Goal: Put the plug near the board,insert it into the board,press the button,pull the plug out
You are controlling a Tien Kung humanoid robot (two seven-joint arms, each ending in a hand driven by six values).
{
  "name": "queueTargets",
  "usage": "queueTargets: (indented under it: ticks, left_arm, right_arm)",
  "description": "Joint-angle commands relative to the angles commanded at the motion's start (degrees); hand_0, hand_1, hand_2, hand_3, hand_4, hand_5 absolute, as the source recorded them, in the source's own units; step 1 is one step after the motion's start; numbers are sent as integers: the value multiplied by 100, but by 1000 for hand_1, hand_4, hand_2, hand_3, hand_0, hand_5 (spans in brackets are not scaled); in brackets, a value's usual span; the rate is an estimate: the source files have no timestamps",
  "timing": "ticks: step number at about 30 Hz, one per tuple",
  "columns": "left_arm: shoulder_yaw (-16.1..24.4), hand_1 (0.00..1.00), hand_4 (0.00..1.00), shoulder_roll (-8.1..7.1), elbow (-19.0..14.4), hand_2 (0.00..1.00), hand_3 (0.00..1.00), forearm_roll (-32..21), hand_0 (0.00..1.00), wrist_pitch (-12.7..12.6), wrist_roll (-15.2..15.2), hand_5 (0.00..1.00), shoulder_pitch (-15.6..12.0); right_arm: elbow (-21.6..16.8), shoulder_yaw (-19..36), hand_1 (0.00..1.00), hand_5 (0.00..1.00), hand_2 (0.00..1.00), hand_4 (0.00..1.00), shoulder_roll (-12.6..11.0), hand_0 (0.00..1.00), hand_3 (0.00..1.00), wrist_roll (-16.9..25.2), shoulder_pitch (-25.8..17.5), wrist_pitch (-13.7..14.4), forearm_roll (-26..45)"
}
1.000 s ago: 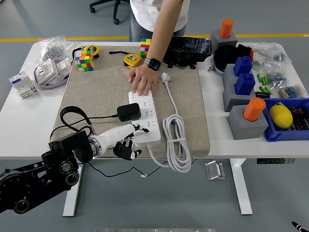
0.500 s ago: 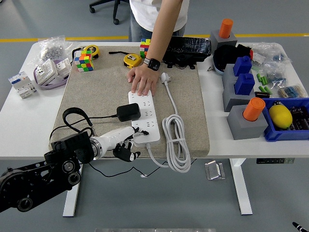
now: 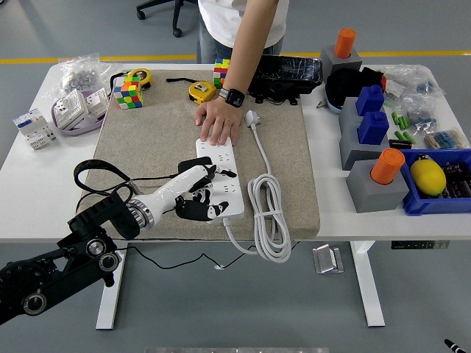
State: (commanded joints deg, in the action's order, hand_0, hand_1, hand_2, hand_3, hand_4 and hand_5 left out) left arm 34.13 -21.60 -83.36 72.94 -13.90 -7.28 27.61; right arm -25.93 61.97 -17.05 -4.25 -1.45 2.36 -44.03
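The left hand (image 3: 193, 193) is reaching over the white board (image 3: 218, 179) on the grey mat (image 3: 147, 143), fingers curling around the black plug (image 3: 197, 173), which is sitting on the board's left edge. A person's hand (image 3: 214, 122) is pressing down the board's far end. No legible writing is showing.

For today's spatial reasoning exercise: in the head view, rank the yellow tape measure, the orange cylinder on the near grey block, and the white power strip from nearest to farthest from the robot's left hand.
1. White power strip: directly under the left hand.
2. Yellow tape measure: far side of the mat, beyond the person's hand.
3. Orange cylinder: far right, on the grey block.
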Motion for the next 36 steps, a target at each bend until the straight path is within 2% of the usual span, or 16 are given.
queueTargets:
  ticks: [4, 6, 25, 27, 29, 30, 33, 35, 36]
  left_arm:
    - [3, 323, 795, 27, 130, 460, 521, -756, 273, -643, 660, 237, -73]
    - [26, 345, 794, 32, 150, 473, 522, -921, 288, -721, 798, 259, -93]
    - [81, 336, 785, 17, 125, 467, 535, -823, 277, -619, 698, 265, -92]
    - [118, 336, 785, 12, 90, 467, 535, -620, 277, -453, 542, 265, -91]
    - [191, 336, 785, -3, 8, 467, 535, -213, 277, -77, 178, 265, -85]
    - [213, 121, 795, -19, -51, 237, 656, 24, 229, 153, -34, 245, -73]
    - [224, 121, 795, -48, -162, 237, 656, 491, 229, 682, -539, 245, -48]
    - [211, 121, 795, -58, -203, 237, 656, 745, 229, 912, -790, 245, -17]
    - [195, 44, 796, -60, -214, 142, 824, 833, 131, 989, -892, 164, 0]
  right_arm:
    - [9, 0, 666, 586, 638, 983, 8, 614, 566, 0, 0, 0, 2]
    - [12, 0, 666, 585, 638, 983, 9, 615, 566, 0, -4, 0, 4]
    - [6, 6, 666, 587, 638, 983, 7, 614, 566, 0, -7, 1, 11]
    - [3, 3, 666, 587, 638, 983, 5, 614, 566, 1, -5, 0, 10]
    - [4, -3, 666, 587, 638, 983, 6, 614, 566, 1, -5, 0, 12]
    - [7, -11, 666, 586, 639, 982, 6, 614, 565, -1, -4, -2, 12]
    - [11, -24, 666, 586, 639, 982, 2, 614, 565, -1, -2, -1, 15]
    - [10, -33, 666, 586, 639, 982, -5, 614, 565, 0, 11, -2, 16]
    - [10, -37, 666, 585, 638, 982, -7, 616, 566, 0, 15, -2, 17]
